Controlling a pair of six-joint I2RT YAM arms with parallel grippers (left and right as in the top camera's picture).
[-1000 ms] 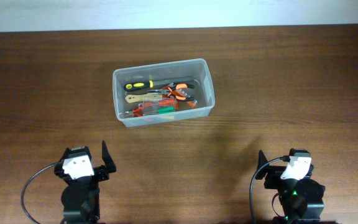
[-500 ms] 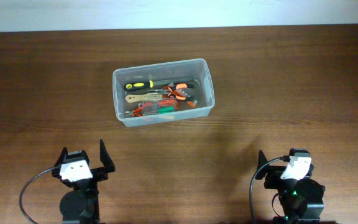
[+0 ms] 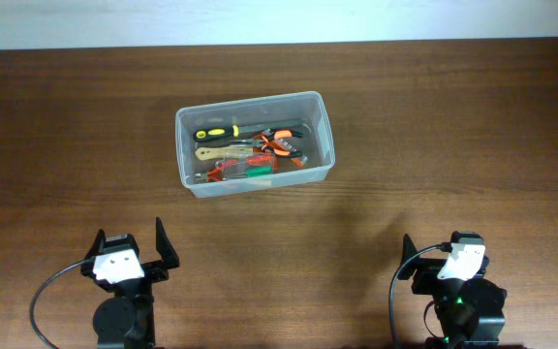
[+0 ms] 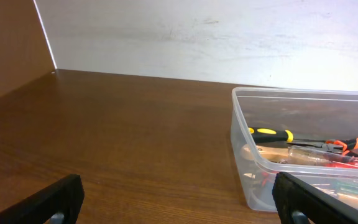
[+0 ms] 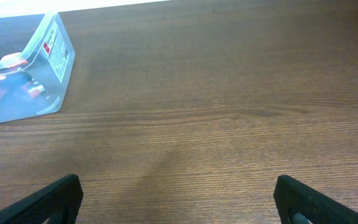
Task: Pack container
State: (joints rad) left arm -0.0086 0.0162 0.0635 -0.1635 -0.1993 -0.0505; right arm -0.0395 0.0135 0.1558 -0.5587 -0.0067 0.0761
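Here, the clear plastic container (image 3: pixel 324 131) sits on the dark wooden counter (image 3: pixel 453 116), toward the far edge and a little left of centre, well apart from both arms. Inside it lies a loose jumble of hand tools: a screwdriver with a yellow-and-black handle (image 3: pixel 218 132) along the far side, orange-handled pliers (image 3: pixel 281 145) toward the right end, a pale wooden-handled tool (image 3: pixel 211 152) below the screwdriver, and red (image 3: pixel 223 172) and green (image 3: pixel 258 168) pieces against the near wall. What those last two are cannot be made out.

The left pincer (image 4: pixel 179 202) hangs at the near edge of the counter with its two black fingers (image 4: pixel 58 200) spread wide and nothing between them. From its wrist camera the container fills the right of the view, its rolled rim and rounded corner plain to see. The right pincer (image 5: pixel 179 199) is likewise parted wide and empty-handed, low over bare wood at the near right. Its camera catches only the right end of the container at upper left, where a small printed label (image 5: pixel 53 42) shows on the wall. A pale wall (image 3: pixel 260 19) runs behind the counter.
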